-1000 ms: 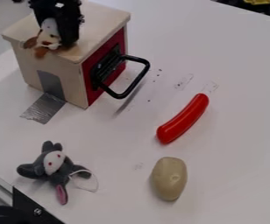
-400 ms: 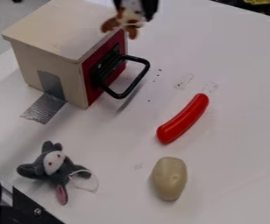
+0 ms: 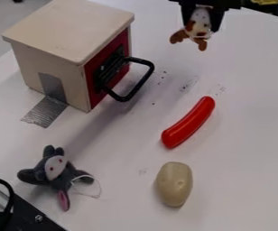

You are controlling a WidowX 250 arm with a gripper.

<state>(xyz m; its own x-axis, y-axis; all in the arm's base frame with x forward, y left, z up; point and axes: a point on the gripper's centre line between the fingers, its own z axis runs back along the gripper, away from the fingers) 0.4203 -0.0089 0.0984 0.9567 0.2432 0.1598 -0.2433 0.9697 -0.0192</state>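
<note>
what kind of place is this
Probably a robotics lab or test bench: a black end effector grips a small plush dog above a white tabletop, and a wooden box is held down with duct tape.

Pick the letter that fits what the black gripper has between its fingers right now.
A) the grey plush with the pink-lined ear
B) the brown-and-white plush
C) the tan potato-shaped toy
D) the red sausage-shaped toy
B: the brown-and-white plush hangs between the fingers of the gripper, above the white table.
</note>
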